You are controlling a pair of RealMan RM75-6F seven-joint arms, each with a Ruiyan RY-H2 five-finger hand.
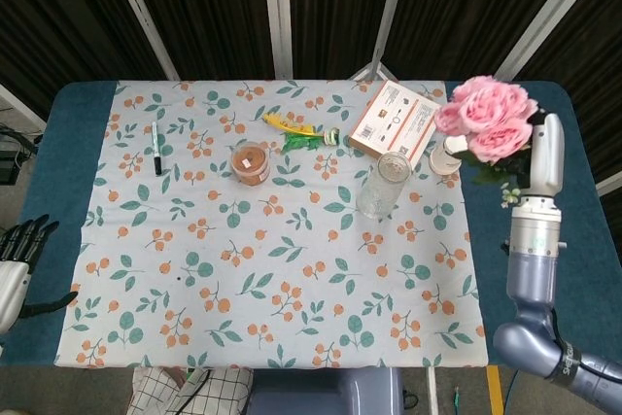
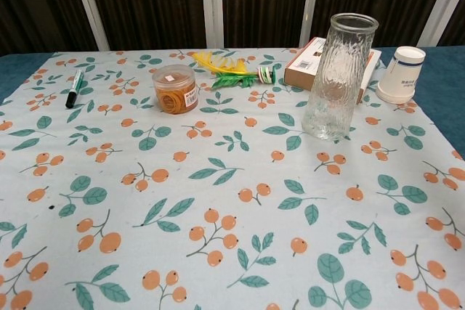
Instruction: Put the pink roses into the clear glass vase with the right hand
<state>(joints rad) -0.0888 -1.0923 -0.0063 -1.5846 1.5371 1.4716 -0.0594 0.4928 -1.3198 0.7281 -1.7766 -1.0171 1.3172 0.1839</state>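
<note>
In the head view my right hand [image 1: 546, 155] is raised high at the right, gripping the stems of the pink roses [image 1: 486, 118]. The blooms hang in the air to the right of the clear glass vase [image 1: 383, 185], over the white paper cup. The vase stands upright and empty on the floral cloth, also seen in the chest view as the tall ribbed vase [image 2: 338, 76]. Neither the roses nor the right hand show in the chest view. My left hand [image 1: 19, 258] rests at the far left edge, fingers spread, holding nothing.
Behind the vase lie a flat cardboard box [image 1: 397, 121] and a white paper cup [image 2: 402, 74]. An orange-filled round tub [image 1: 251, 162], a yellow and green feather toy [image 1: 299, 133] and a marker pen [image 1: 155, 149] sit on the cloth's far half.
</note>
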